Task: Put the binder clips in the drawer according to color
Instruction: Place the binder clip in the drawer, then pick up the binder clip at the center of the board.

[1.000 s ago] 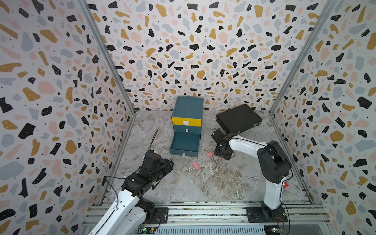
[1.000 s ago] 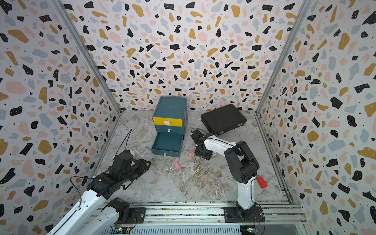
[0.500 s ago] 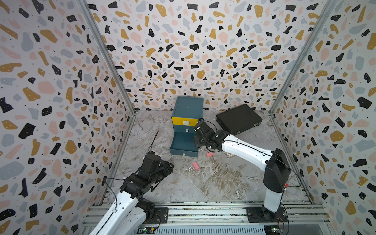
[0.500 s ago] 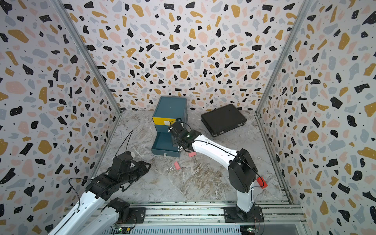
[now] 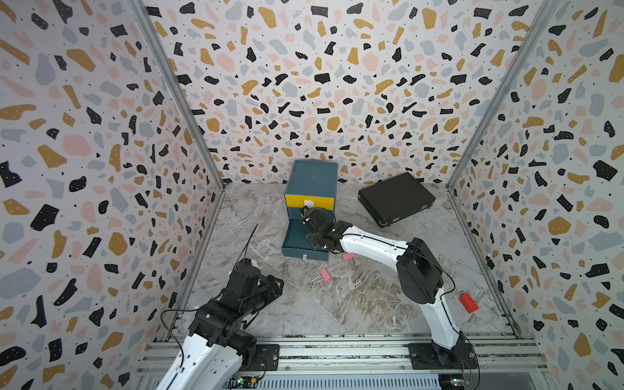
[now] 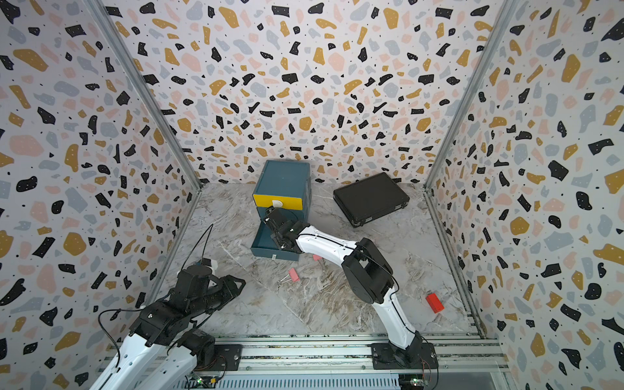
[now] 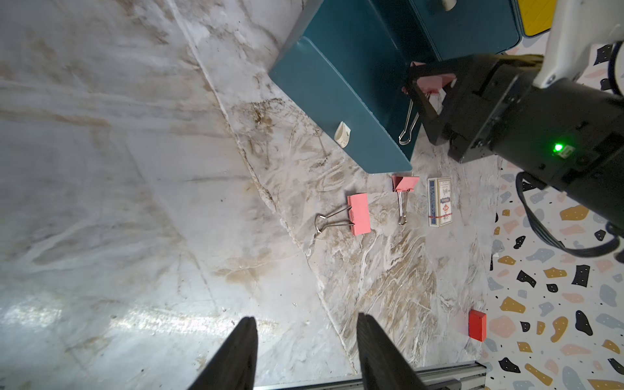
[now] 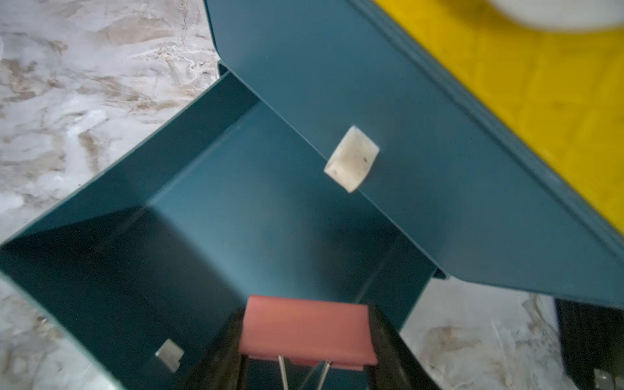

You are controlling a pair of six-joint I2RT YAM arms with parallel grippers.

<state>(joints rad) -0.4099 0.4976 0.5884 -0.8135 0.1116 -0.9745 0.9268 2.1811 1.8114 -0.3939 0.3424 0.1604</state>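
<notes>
1. The right fingers (image 8: 395, 351) are clamped on a pink binder clip (image 8: 307, 327), gripping it by its two sides, with its silver wire handles pointing back toward the wrist
2. The held clip hangs over the pulled-out bottom drawer (image 5: 294, 236) of the drawer chest (image 5: 312, 180), close to the drawer's wall on the robot's right; whether it touches the drawer cannot be told
3. The chest stands at the back of the table (image 5: 354, 304), near the rear wall, and its yellow top front (image 5: 297, 201) sits above the teal middle front (image 8: 439, 202), which carries a white pull tab
4. A second pink clip (image 5: 348, 256) lies on the table just beside the open drawer's front corner, partly under the right arm
5. A third pink clip (image 5: 325, 274) lies a little nearer the robot, with its wire handles spread out flat
6. The left fingers (image 7: 236, 354) stand apart with nothing between them, raised over bare table on the robot's left and well apart from the clips
7. A small printed card box (image 7: 439, 202) lies just beside the second clip, a red block (image 5: 468, 303) sits near the right wall, and a flat black case (image 5: 396, 197) lies at the back, to the right of the chest
</notes>
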